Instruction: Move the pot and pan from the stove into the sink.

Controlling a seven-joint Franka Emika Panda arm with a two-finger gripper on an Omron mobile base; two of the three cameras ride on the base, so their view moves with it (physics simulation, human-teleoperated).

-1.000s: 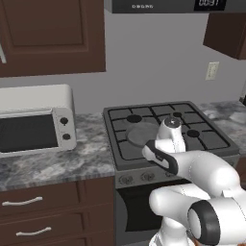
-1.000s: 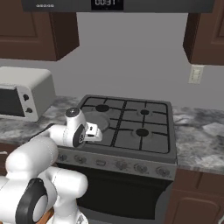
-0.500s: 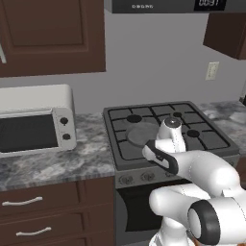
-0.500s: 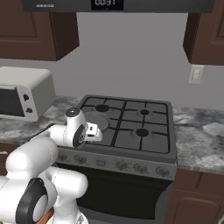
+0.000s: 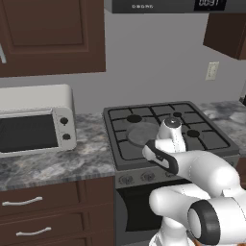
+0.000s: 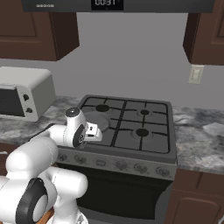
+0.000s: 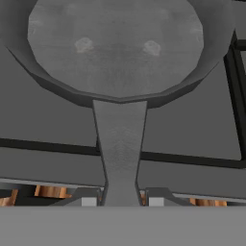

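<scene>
Two finger tips sit at the bottom of my hand view, and the pan's handle [image 7: 120, 144] runs right up between them. My gripper [image 7: 122, 199] is spread, one tip on either side of that thin strip, and I cannot tell whether the pads touch metal yet; I see no squeeze.

Nearest me is the front edge of the stove [image 5: 166, 166], with the knob row just below my wrist in the base views. I'm hanging low over the front left burner, my hand pointed down and toward the back wall.

Now the relation that matters. The handle's long axis runs straight away from me, from the stove's front edge back to the bowl, and my jaws straddle it crosswise. So closing should pinch the flat sides, I judge. The pan [image 7: 115, 45] itself lies just beyond my tips, shallow and light grey, flat on the black grate [image 7: 192, 161].

Farther back, the rear burners [image 6: 144, 113] are bare, and then the grey wall. A microwave [image 5: 33, 120] stands well off to my left on the counter [image 5: 72, 161].

The grip sits far from the bowl's weight, so I'd expect the pan to droop when lifted.
</scene>
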